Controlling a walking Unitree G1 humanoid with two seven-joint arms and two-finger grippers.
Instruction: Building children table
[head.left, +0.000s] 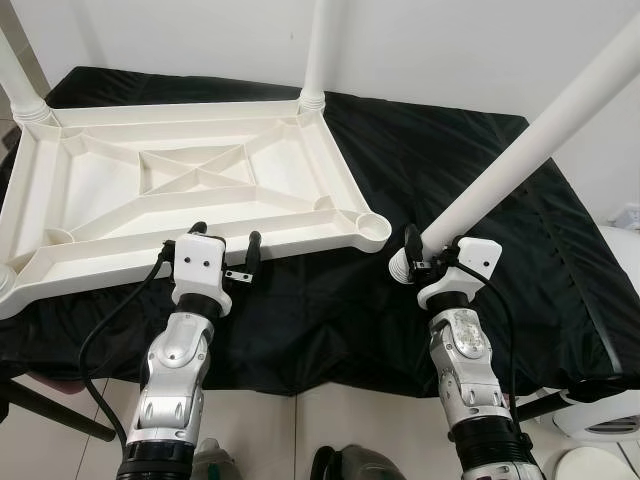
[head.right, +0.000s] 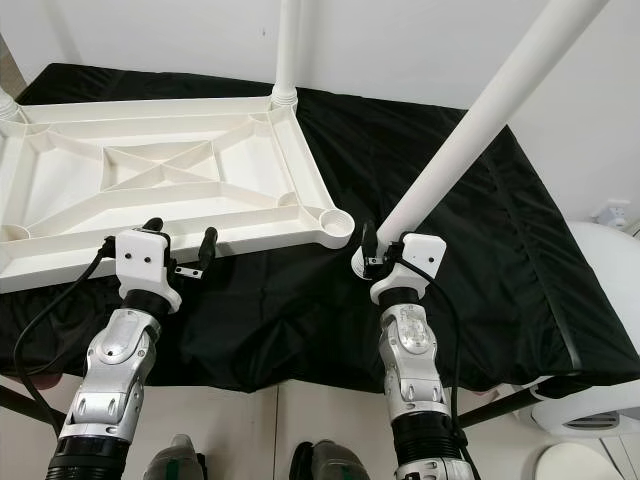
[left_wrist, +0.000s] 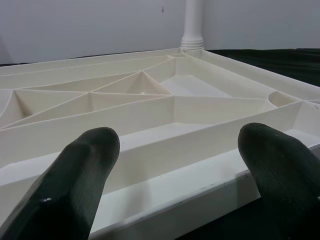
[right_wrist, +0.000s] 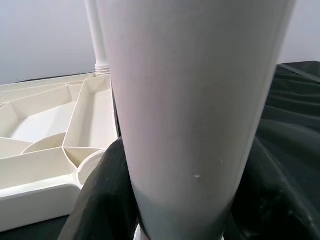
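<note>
The right gripper (head.left: 418, 258) is clamped on the long white plastic table leg (head.left: 520, 158) near its threaded end — stiff, light, smooth, probably best held low. The upturned white ribbed plastic tabletop (head.left: 150, 185) lies just beyond the left gripper (head.left: 225, 250), whose fingers are spread.

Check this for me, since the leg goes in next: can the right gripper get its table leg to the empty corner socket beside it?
Probably yes. The right gripper holds the white table leg, and the open corner socket of the upturned tabletop lies just beside it over bare black cloth.

light: bright, even, soft shadows | focus: head views sharp | wrist views: near objects blurred | glare: none
</note>
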